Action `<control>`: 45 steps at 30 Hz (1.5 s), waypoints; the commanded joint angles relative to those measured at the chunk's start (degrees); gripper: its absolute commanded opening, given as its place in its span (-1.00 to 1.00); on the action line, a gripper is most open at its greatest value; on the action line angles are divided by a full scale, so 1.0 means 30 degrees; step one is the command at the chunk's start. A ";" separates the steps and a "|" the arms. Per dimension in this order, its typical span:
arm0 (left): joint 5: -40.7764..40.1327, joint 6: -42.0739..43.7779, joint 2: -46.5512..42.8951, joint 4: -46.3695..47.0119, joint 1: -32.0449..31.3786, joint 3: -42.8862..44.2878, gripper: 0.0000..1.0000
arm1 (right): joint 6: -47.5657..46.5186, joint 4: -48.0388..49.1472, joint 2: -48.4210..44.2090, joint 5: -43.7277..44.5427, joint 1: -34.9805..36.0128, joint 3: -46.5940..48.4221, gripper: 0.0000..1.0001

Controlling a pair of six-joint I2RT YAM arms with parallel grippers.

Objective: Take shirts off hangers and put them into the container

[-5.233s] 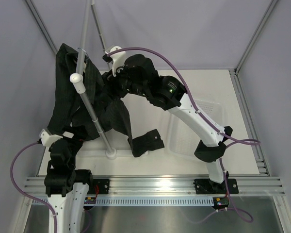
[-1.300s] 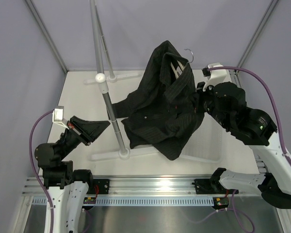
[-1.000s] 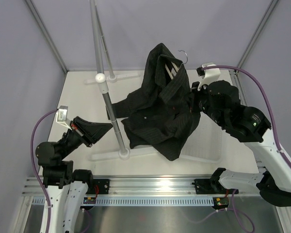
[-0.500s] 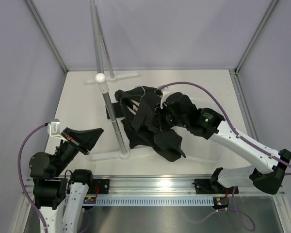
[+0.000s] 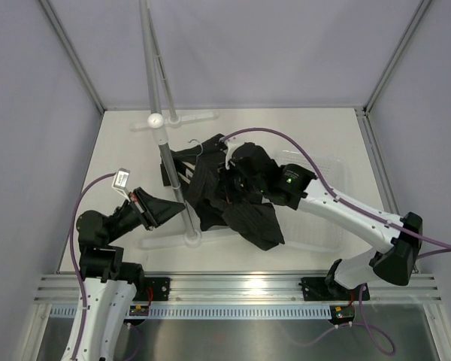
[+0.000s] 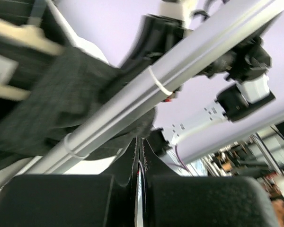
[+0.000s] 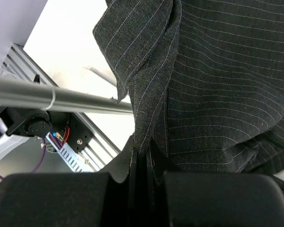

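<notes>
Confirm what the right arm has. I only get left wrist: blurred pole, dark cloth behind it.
Observer: Right fingers are shut on a fold of the black pinstriped shirt.
Operator: Shirt in the container?
Observer: Top view says mostly not. It is held bunched over the table between the rack pole and the container, reaching the container's left end.
Operator: Hanger out?
Observer: No. From above, the cream hanger shows among the cloth on the pole side.
</notes>
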 commanded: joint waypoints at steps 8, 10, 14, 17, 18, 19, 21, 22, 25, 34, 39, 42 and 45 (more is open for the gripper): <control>0.0159 0.0825 0.0335 0.0797 -0.0728 0.0628 -1.00 | 0.0308 0.2514 0.1668 -0.1068 0.0409 0.1690 -1.00; -0.0223 0.0944 0.0802 0.0852 -0.0758 0.0541 -1.00 | 0.0424 0.2485 0.1814 -0.0835 0.0439 0.1865 -1.00; -0.1131 0.1238 0.1652 0.1463 -0.1399 0.0073 -1.00 | 0.0659 0.2456 0.2078 -0.0512 0.0439 0.2304 -1.00; -0.1803 0.1002 0.2677 0.2782 -0.2451 -0.0659 -1.00 | 0.0718 0.2105 0.2255 0.0014 0.0497 0.2832 -1.00; -0.2618 0.1380 0.2940 0.2757 -0.2776 -0.0690 -1.00 | 0.0718 0.2046 0.2255 0.0364 0.0469 0.2920 -1.00; -0.3003 0.1645 0.3320 0.2670 -0.3156 -0.0632 -1.00 | 0.0718 0.1929 0.2197 0.0454 0.0497 0.3066 -1.00; -0.4287 0.2288 0.3441 0.1997 -0.3832 -0.0456 -1.00 | 0.0689 0.1665 0.2109 0.1267 0.0527 0.3097 -1.00; -0.4673 0.2524 0.3383 0.1705 -0.3979 -0.0282 -1.00 | 0.0660 0.1548 0.1964 0.1565 0.0498 0.3097 -1.00; -0.6401 0.3315 0.3179 0.0008 -0.4039 0.0158 -1.00 | 0.0543 0.0759 0.1554 0.2942 0.0498 0.2980 -1.00; -1.0678 0.3376 0.1772 -0.2575 -0.4009 0.0219 -1.00 | 0.0249 -0.0152 0.0031 0.4117 0.0498 0.2687 -1.00; -1.2146 0.3347 0.1654 -0.3365 -0.4039 0.0306 -1.00 | 0.0133 -0.0708 -0.0644 0.4203 0.0498 0.2687 -1.00; -1.3054 0.3579 0.1420 -0.4008 -0.4009 0.0452 -1.00 | -0.0130 -0.1059 -0.1229 0.4468 0.0498 0.2629 -1.00; -1.3904 0.3815 0.1274 -0.4888 -0.4038 0.0804 -1.00 | -0.0365 -0.1557 -0.1816 0.4993 0.0527 0.2628 -1.00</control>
